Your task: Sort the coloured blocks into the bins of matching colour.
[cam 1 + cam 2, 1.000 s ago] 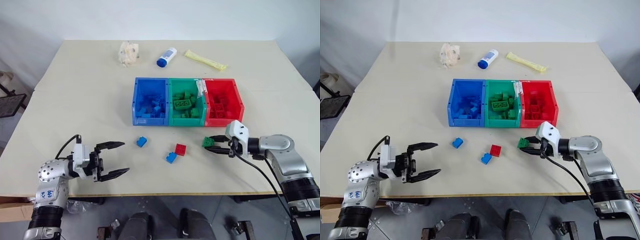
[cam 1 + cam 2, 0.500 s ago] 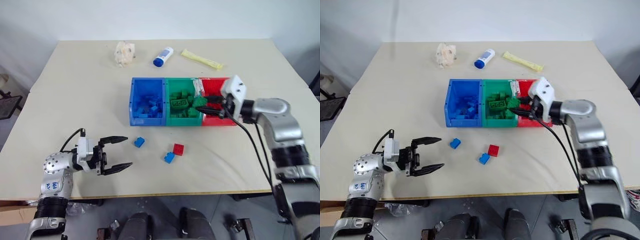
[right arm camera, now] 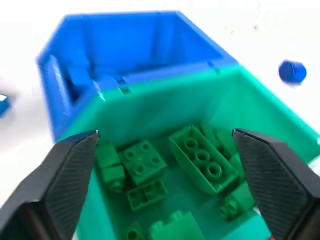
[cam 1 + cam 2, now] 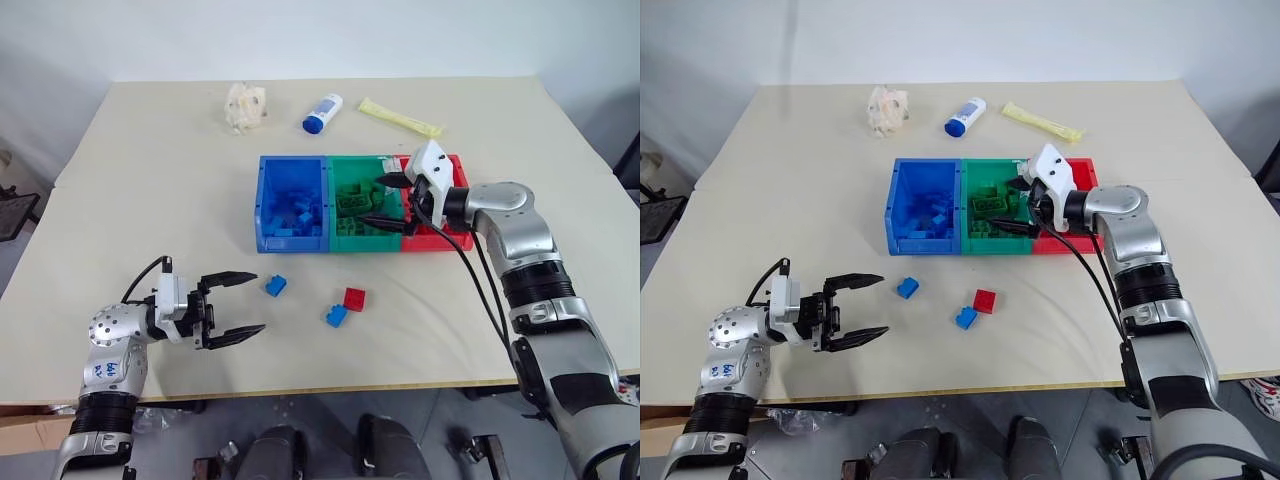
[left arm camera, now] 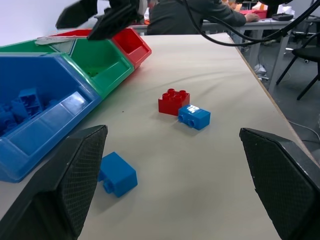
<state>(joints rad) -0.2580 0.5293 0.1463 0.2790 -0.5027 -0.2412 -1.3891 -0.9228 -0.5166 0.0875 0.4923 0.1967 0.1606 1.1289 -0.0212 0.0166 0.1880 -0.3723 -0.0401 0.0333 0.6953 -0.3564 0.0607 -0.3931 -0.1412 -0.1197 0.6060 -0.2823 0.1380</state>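
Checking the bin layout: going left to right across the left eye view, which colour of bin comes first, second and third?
blue bin → green bin → red bin

Blue bin (image 4: 292, 202), green bin (image 4: 350, 222), red bin (image 4: 452, 165); loose red block (image 4: 354, 298), two blue blocks (image 4: 276, 286).

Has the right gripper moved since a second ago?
Yes. The right gripper went from the table beside the loose blocks up to over the green bin, now open and empty.
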